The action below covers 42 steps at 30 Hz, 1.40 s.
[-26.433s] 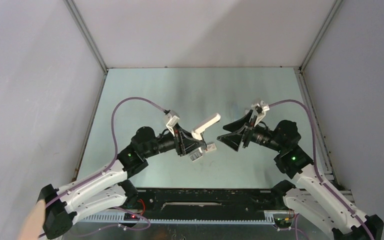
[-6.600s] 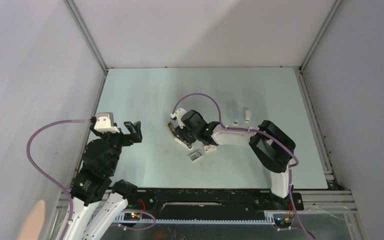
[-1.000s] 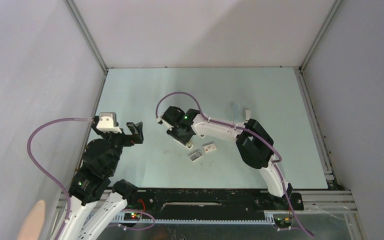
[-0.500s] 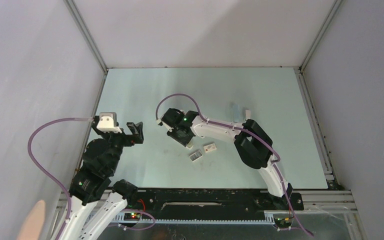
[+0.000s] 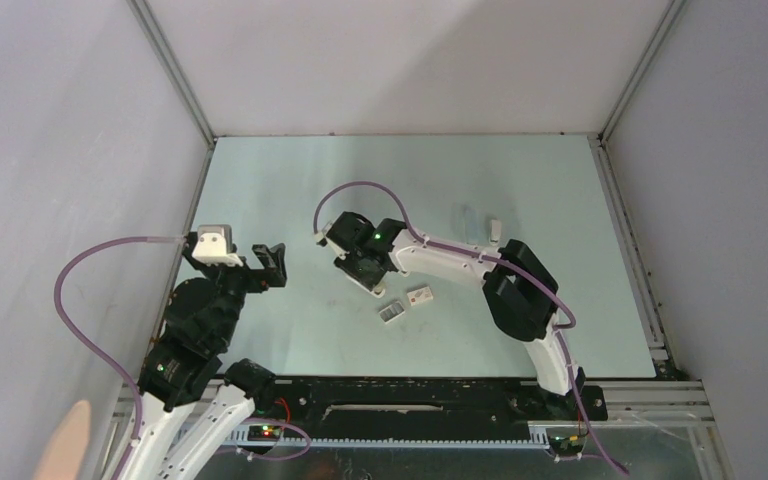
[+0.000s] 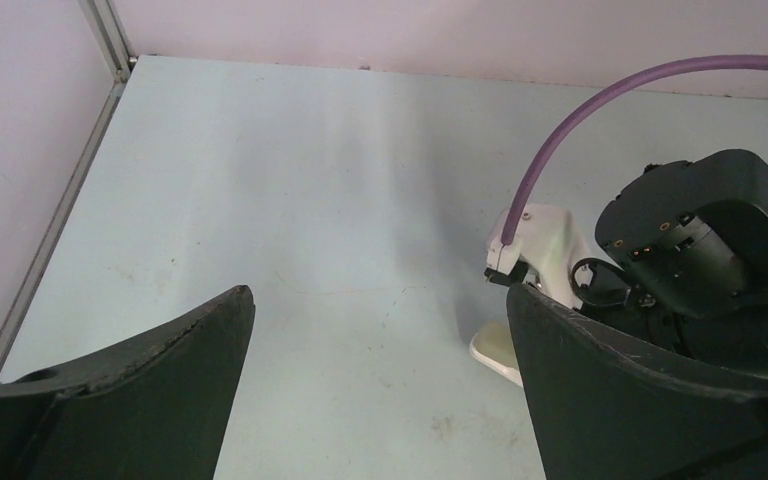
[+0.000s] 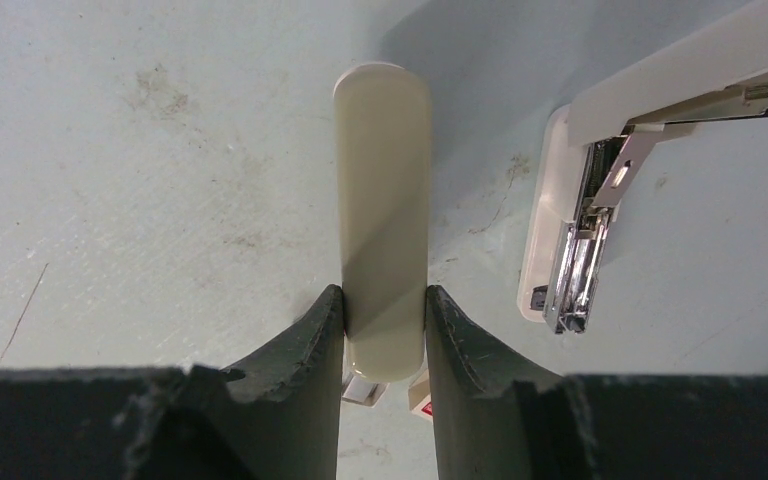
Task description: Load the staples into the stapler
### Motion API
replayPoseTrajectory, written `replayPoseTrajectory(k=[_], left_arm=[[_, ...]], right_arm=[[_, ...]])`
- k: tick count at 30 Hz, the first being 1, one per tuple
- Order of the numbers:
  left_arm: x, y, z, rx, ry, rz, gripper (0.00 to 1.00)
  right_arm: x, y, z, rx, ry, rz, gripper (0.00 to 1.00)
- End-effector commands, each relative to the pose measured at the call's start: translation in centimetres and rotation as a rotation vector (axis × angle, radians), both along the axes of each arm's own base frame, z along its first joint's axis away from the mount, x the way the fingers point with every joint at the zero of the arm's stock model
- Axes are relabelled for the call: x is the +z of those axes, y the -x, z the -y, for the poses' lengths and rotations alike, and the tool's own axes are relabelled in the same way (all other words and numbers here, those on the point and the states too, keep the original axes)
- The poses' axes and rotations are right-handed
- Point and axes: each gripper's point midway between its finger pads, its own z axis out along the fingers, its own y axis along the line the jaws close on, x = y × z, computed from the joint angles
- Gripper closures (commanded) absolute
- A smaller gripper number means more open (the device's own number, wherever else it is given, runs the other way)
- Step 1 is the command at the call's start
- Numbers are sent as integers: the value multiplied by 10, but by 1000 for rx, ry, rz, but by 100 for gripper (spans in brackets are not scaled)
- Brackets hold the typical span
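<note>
The cream stapler [image 7: 382, 190] lies opened out on the table. My right gripper [image 7: 384, 310] is shut on a separate long cream piece. The stapler's base with the chrome magazine [image 7: 578, 262] lies just to the right of that piece. In the top view my right gripper [image 5: 364, 270] hides most of the stapler. The staples [image 5: 391, 312] sit in a small white tray just in front of it. Only a corner of that tray [image 7: 363, 388] shows below my fingers. My left gripper [image 5: 268, 262] hovers open to the left, holding nothing, and faces the back of the table.
A small white box sleeve with a red mark [image 5: 419, 296] lies right of the tray. Two small pale pieces [image 5: 495, 229] lie at the back right. The right arm [image 5: 460, 258] stretches across the table's middle. Walls enclose the table [image 5: 290, 180] on three sides.
The right arm has moved well down and to the left, and its gripper has shut on a separate long cream piece. The left arm has moved to the left and slightly up, and its gripper has opened.
</note>
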Motion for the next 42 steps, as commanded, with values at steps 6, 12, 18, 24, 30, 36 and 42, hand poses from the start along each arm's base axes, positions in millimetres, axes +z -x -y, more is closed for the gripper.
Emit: replayPoseTrajectory(k=[6,12,18,24,30,36,42], left_arm=[[6,0,2,-14,7,28,0],[6,0,2,-14,8,30,0],[7,0,2,-16,9,32,0],[6,0,2,-19,10,31,0],[6,0,2,-14,10,32,0],[5,0,2,-16,8,27,0],[5,-1,3,-20,7,27,0]], right_arm=[[34,-4,13,-88,-21,51,100],[71,-5,74,-247,-68,75,100],[88,-21,173,-561,-71,127,100],[85,-48,268,-867,-37,147,100],[55,-92,322,-1042,-18,130,100],[20,-123,351,-1102,-18,86,100],[2,-133,352,-1077,-6,46,85]])
